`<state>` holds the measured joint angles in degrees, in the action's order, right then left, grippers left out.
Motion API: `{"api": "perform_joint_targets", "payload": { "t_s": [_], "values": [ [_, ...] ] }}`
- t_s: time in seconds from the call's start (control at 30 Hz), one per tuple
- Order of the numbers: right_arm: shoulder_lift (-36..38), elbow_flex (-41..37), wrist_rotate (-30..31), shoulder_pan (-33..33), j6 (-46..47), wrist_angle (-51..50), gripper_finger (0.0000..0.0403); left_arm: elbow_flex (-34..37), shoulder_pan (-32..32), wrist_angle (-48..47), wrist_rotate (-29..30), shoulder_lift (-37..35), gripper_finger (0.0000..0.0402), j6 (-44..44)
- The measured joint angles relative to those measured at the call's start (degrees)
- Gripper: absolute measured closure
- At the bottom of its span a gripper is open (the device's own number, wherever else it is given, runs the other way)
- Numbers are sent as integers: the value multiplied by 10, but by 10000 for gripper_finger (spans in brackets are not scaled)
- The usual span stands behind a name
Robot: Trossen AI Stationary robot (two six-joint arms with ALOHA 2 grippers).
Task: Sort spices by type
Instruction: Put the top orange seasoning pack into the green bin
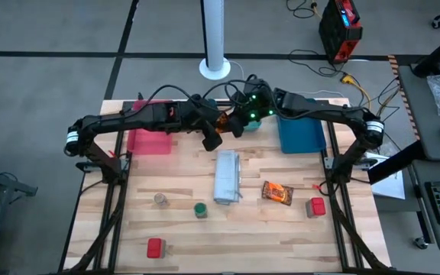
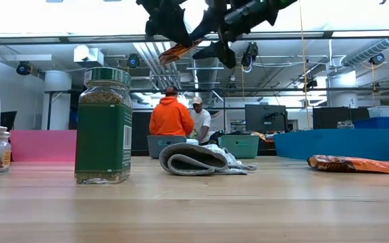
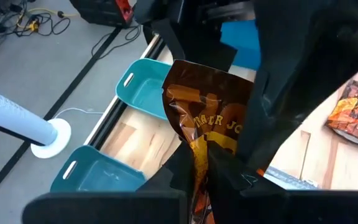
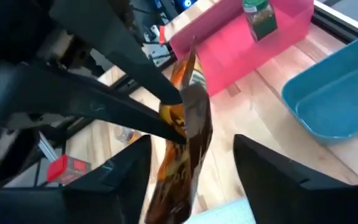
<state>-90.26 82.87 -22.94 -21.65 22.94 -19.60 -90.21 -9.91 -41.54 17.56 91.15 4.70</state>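
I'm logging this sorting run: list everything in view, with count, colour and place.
green-lidded jars: two; one on the table front, one in the pink tray
pale-lidded jar: one, front left
red boxes: two; front left, right
packets: two, orange-red; one lying on the right, one held aloft
folded bundle: one, grey-white, centre
pink tray: one, back left
teal trays: two, back centre
blue tray: one, back right
people: two, beyond the table
left gripper: shut on the held packet
right gripper: open around that packet

The table [image 1: 228, 229] is viewed from overhead and level from its edge; the held packet [image 3: 210, 124] is framed closely by both wrist cameras.
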Motion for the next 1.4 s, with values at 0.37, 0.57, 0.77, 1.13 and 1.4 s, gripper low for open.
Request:
{"api": "perform_joint_targets", "payload": {
  "t_s": [0.37, 0.57, 0.77, 1.13, 1.4],
  "values": [
    [17, 0, -3, -1, 2, -10, 386, -26, 0, -3, 3, 0, 381, 10],
    [21, 0, -1, -2, -11, -18, 393, -47, -3, -11, -28, -1, 311, 23],
    [29, 16, 4, -4, -33, -106, 394, -50, -4, -31, -49, -3, 248, -14],
    [58, 74, 93, 105, -170, -311, 394, -101, -20, -76, -308, -4, 210, -120],
    [58, 101, 162, 178, -35, -345, 394, -97, -37, -88, -434, 13, 210, -134]
  ]
}}
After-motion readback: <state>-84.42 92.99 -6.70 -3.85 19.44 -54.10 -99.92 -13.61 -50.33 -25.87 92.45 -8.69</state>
